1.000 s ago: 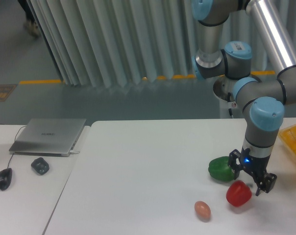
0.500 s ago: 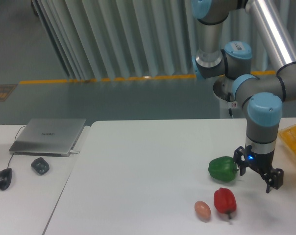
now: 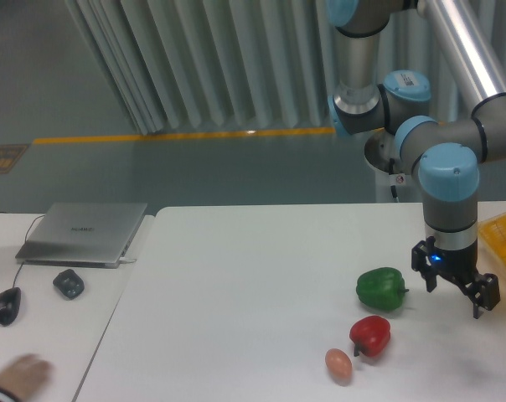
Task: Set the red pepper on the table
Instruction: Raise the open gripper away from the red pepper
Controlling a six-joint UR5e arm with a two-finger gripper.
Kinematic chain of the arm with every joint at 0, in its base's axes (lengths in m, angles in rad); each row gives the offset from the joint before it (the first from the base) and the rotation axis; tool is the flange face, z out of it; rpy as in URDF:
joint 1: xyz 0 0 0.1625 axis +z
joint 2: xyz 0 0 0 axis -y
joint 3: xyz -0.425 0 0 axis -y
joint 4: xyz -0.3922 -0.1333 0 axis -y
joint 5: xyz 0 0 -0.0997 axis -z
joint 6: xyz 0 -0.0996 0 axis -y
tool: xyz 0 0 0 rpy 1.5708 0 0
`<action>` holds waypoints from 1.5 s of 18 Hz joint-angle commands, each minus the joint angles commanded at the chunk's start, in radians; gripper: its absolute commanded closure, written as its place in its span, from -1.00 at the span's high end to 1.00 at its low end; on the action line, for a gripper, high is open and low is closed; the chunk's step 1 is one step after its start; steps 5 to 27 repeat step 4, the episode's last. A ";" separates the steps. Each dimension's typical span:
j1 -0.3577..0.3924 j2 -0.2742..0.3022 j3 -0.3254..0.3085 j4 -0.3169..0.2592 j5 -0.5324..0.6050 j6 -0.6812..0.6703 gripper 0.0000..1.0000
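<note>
I see the red pepper (image 3: 370, 335) lying on the table (image 3: 236, 285), near the front edge; nothing holds it; its dark stem pokes out low on its left side. A small pinkish egg (image 3: 338, 364) sits just beside it, down and to the left; I cannot tell if the 2 touch. The green pepper (image 3: 380, 288) rests just behind the red one, a little to the right, and there is a gap between them.

My gripper (image 3: 456, 295) hangs over the table to the right of the green pepper, up off the top; its 2 fingers stand apart with nothing between them, so the jaws are open and empty; a small blue light glows on its body. The arm (image 3: 448, 180) goes up from it with grey tubes and light blue caps.

At the far right edge I see a bit of a yellow tray (image 3: 503, 241). On the small desk (image 3: 35, 335) to the left lie a closed grey laptop (image 3: 84, 232), a dark mouse (image 3: 6, 305) with its cord, and 1 small dark lump (image 3: 68, 283) between them. A blurry hand (image 3: 18, 375) shows at the bottom left corner, over the desk. Behind it all hang grey curtains (image 3: 219, 59), and a yellow line (image 3: 178, 135) runs across the floor.
</note>
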 joint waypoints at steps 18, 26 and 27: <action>0.000 0.000 -0.006 0.000 -0.006 0.002 1.00; 0.000 0.000 -0.006 0.000 -0.006 0.002 1.00; 0.000 0.000 -0.006 0.000 -0.006 0.002 1.00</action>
